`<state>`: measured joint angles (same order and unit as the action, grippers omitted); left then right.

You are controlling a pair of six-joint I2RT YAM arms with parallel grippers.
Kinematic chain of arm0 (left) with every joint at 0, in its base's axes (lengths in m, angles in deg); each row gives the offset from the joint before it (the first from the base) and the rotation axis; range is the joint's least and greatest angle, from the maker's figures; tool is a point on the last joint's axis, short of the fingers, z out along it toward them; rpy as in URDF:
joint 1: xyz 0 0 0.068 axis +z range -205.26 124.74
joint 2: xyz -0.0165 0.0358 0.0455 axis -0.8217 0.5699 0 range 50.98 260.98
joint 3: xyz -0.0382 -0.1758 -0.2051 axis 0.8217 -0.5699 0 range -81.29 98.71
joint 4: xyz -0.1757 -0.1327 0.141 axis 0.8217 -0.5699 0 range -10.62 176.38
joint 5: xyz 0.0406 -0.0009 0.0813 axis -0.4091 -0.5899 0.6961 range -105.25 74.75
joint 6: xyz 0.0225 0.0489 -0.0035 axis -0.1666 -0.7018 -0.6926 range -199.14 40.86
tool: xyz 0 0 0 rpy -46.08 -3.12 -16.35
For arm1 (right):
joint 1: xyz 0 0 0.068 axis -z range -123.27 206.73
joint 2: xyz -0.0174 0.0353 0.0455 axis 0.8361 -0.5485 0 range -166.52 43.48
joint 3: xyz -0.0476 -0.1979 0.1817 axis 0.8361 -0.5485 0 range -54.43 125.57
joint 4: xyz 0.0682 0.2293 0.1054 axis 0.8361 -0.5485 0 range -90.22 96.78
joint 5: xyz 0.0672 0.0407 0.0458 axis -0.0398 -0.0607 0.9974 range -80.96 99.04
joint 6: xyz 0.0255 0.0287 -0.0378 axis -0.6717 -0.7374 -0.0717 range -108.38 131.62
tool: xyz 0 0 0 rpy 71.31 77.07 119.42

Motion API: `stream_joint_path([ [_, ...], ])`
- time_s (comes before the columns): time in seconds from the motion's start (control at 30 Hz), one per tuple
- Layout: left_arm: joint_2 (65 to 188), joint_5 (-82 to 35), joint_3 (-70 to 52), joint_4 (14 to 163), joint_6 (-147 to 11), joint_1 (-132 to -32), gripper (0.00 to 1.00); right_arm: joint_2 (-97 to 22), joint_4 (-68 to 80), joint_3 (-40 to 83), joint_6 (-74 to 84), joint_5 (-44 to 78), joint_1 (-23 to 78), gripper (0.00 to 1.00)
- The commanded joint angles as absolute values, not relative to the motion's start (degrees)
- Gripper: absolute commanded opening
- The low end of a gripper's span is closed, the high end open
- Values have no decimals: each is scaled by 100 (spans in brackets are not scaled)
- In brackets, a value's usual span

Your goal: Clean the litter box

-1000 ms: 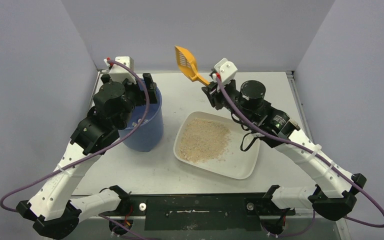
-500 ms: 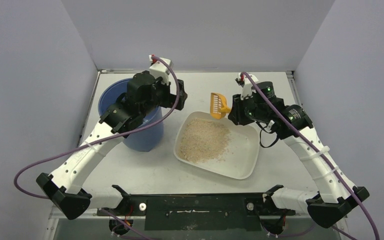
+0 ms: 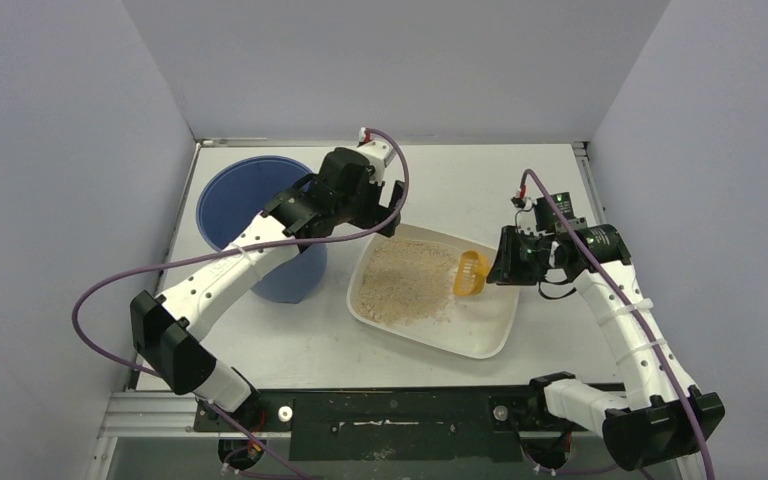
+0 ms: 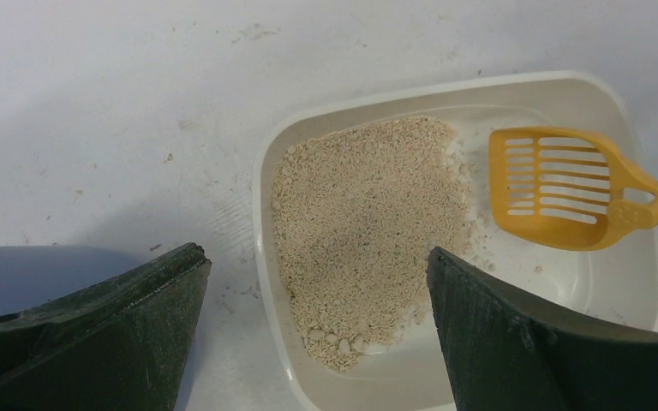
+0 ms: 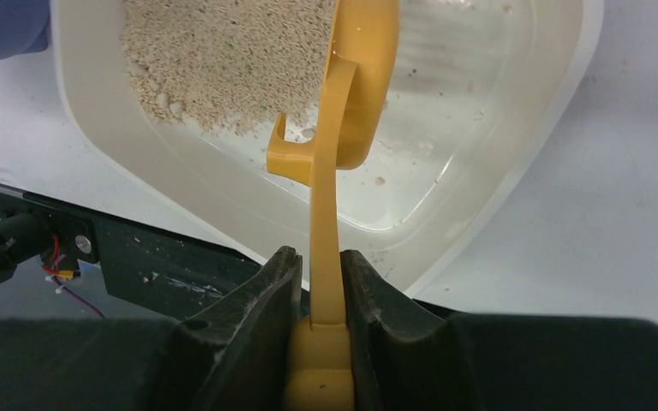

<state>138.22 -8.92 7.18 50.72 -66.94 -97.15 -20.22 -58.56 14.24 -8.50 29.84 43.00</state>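
Cream box [image 3: 480, 325]: shallow plastic tray with rounded corners, set askew on the table [image 3: 440, 180], a little right of the middle and nearer the near edge than the far one.
Litter [image 3: 405, 280]: tan granules heaped in the left half of the box; the right half of the floor is mostly bare, with a few loose grains. In the left wrist view the heap [image 4: 368, 223] runs from the far rim toward the near one.
Scoop [image 3: 471, 273]: orange and slotted, blade inside the box at the right edge of the heap, handle running right to the right gripper. The left wrist view shows the slots [image 4: 553, 184] over bare floor. Whether the blade touches the floor cannot be told.
Right gripper [image 3: 500, 268]: over the right rim of the box, jaws pinched narrow on the scoop handle [image 5: 326, 214].
Left gripper [image 3: 390, 215]: above the far left corner of the box, jaws wide apart, holding nothing; its camera looks down on box [image 4: 617, 282] and litter.
Bucket [image 3: 290, 275]: blue, round, tall, standing toward the table's far left corner, just left of the box, not touching it.
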Motion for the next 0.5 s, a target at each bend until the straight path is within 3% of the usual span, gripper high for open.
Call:
stream_joint_path([
  [0.0,13972,-809,826,5048,-6698,-9740,97,-1945,-5866,1189,-969,3178,4592,0],
  [0.47,14485,-820,392,5174,-6614,-9722,97,-2222,-4094,-925,-1564,4369,5491,0],
])
